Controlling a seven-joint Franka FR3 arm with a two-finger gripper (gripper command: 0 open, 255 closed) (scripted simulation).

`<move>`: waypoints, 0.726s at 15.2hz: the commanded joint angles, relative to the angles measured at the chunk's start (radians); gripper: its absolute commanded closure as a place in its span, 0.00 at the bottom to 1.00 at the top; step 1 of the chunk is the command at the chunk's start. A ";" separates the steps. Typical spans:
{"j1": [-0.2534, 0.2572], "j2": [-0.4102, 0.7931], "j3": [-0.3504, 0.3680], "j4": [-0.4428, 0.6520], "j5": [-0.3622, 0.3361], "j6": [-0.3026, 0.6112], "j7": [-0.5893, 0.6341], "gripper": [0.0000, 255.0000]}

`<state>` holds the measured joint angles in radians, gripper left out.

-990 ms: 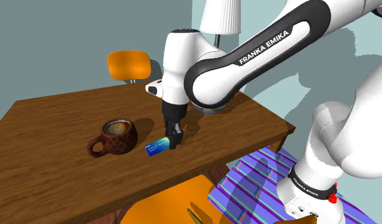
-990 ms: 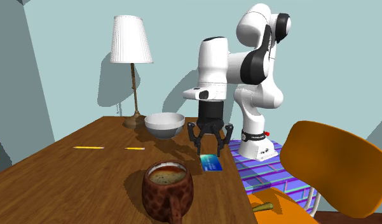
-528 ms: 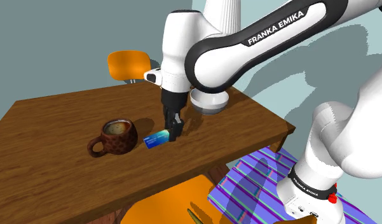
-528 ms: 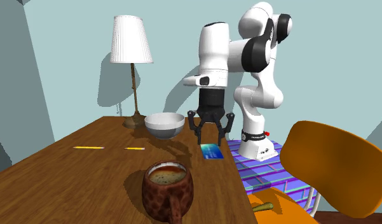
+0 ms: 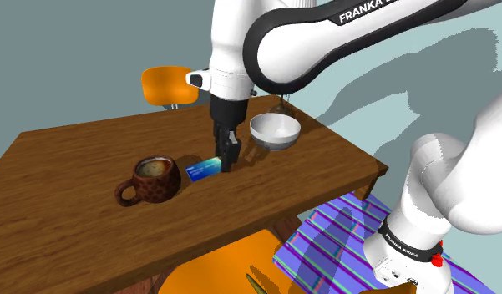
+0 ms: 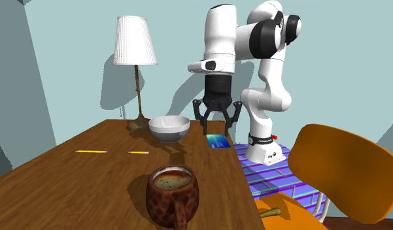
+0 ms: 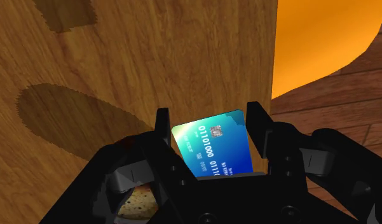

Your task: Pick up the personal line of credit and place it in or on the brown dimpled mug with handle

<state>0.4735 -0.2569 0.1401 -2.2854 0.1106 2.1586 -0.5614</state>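
A blue-green bank card hangs above the wooden table, clasped between my black fingers. My gripper is shut on it and points down, well off the tabletop. The brown dimpled mug with a handle stands upright on the table, to the shoulder view's left of the card and lower than it. The mug holds a light brown filling; a bit of it shows below my palm.
A grey-white bowl sits on the table behind the gripper. A white-shaded lamp and two yellow pencils stand farther off. Orange chairs flank the table; a striped rug lies by my stand.
The gripper has risen from the tabletop with the card clasped in it, drifting a little toward the far side of the table. Mug and bowl stay put.
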 commanded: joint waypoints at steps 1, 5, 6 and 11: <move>0.000 -0.008 -0.001 0.019 -0.001 -0.027 0.001 1.00; -0.001 -0.021 -0.003 0.061 -0.002 -0.082 0.004 1.00; -0.002 -0.023 -0.004 0.072 -0.003 -0.096 0.005 1.00; -0.007 0.136 0.005 0.249 -0.027 -0.113 0.022 1.00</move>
<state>0.4671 -0.1637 0.1416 -2.0826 0.0898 2.0489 -0.5453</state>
